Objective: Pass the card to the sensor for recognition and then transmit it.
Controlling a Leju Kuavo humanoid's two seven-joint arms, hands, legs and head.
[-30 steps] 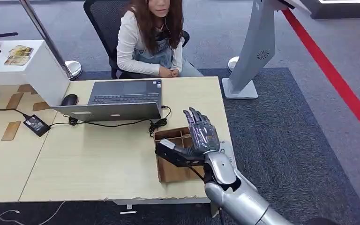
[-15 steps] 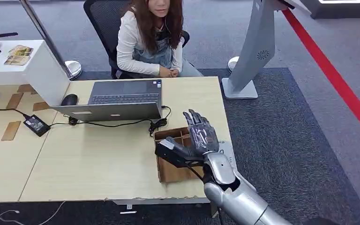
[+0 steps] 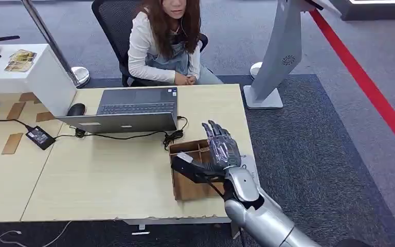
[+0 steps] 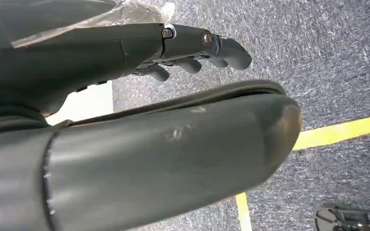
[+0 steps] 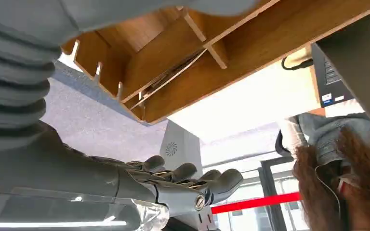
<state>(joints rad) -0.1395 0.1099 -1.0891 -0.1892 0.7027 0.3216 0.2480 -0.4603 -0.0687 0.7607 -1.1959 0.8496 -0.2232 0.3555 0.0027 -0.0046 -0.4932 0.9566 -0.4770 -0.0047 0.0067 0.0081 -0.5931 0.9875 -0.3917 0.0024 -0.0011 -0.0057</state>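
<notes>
My right hand [image 3: 218,149] hovers over a wooden box [image 3: 186,191] with compartments, at the table's near right corner. Its fingers are stretched upward and apart, the thumb points left, and nothing is in it. In the right wrist view the same hand [image 5: 173,187] is spread below the box [image 5: 250,53], and thin flat pieces that may be cards [image 5: 166,79] lie in one compartment. My left hand [image 4: 192,45] hangs over grey carpet, fingers loosely extended and holding nothing. A white stand [image 3: 283,51] rises beyond the table's right end.
A person [image 3: 164,41] sits behind the table facing me, hands together. An open laptop [image 3: 128,110], a mouse [image 3: 76,109], a cable [image 3: 128,136] and a power brick [image 3: 40,137] lie on the table [image 3: 108,175]. A white counter [image 3: 31,77] stands at left.
The right hand stays over the box almost unmoved; it has sunk slightly.
</notes>
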